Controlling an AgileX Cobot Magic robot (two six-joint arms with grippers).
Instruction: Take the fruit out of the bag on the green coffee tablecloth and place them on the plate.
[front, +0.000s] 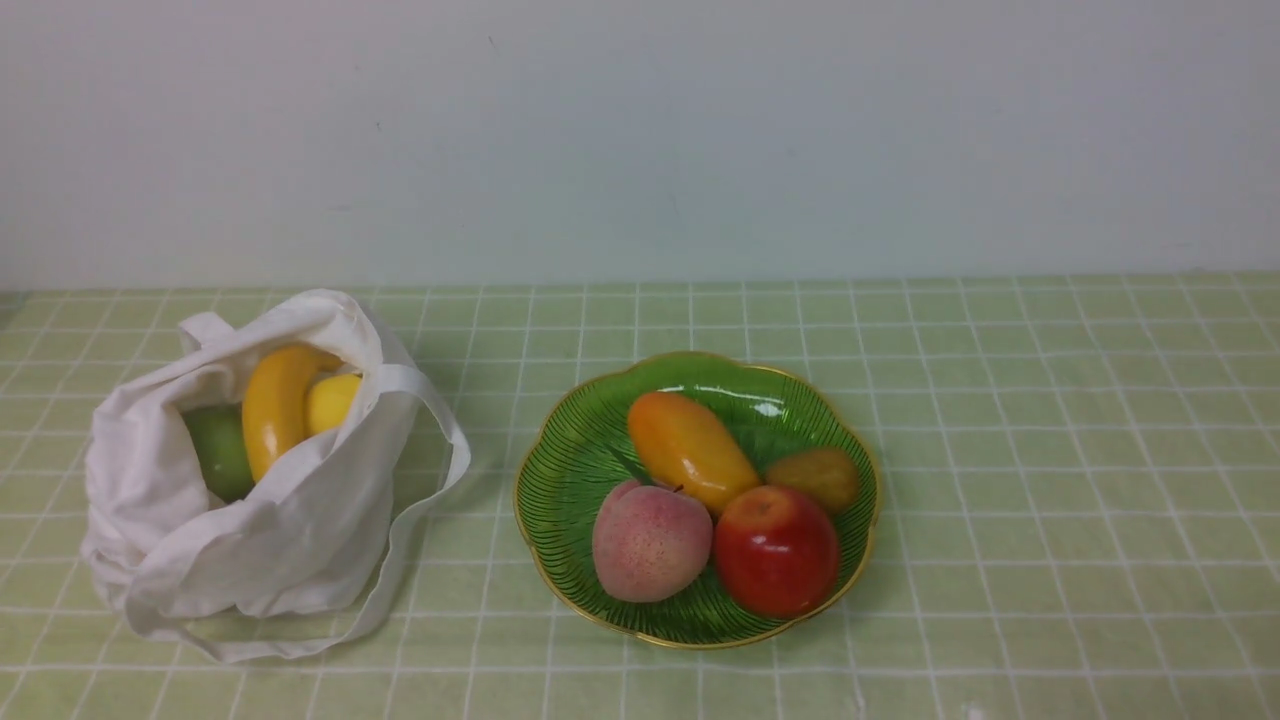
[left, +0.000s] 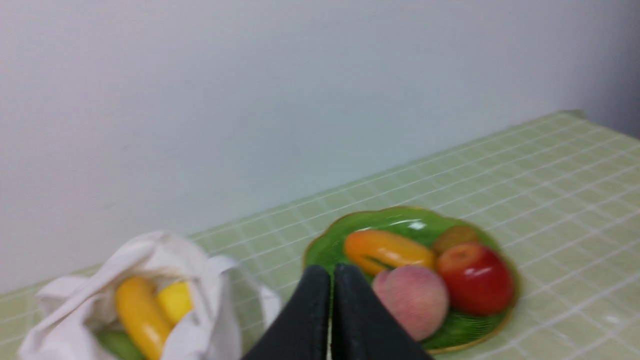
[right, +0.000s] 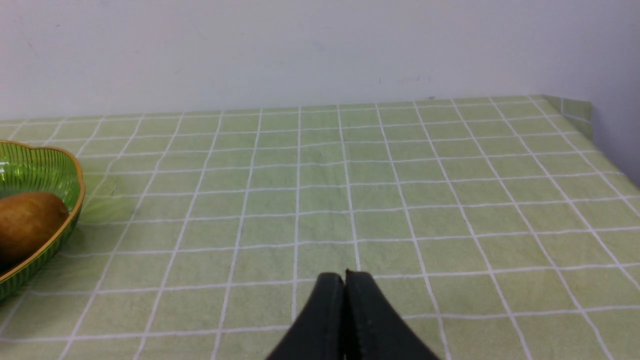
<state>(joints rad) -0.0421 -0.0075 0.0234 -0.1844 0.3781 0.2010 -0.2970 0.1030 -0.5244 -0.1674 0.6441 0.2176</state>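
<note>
The white cloth bag (front: 250, 530) lies at the left of the green tablecloth (front: 1050, 450), its mouth open. Inside show the yellow-orange banana (front: 272, 405), a small yellow fruit (front: 332, 400) and a green round fruit (front: 220, 450). The green plate (front: 570, 450) holds the pink-yellow peach (front: 650, 542), a red apple (front: 776, 550), an orange mango (front: 690, 450) and a small brown fruit (front: 818, 478). Neither gripper shows in the front view. My left gripper (left: 331, 272) is shut and empty, held high on the near side of bag (left: 200, 330) and plate (left: 470, 340). My right gripper (right: 345, 276) is shut and empty over bare cloth.
A pale wall runs along the far edge of the table. In the right wrist view the plate's rim (right: 75, 200) is off to one side and the table's far corner (right: 575, 107) is visible. The bag's long loop handle (front: 440, 470) trails toward the plate.
</note>
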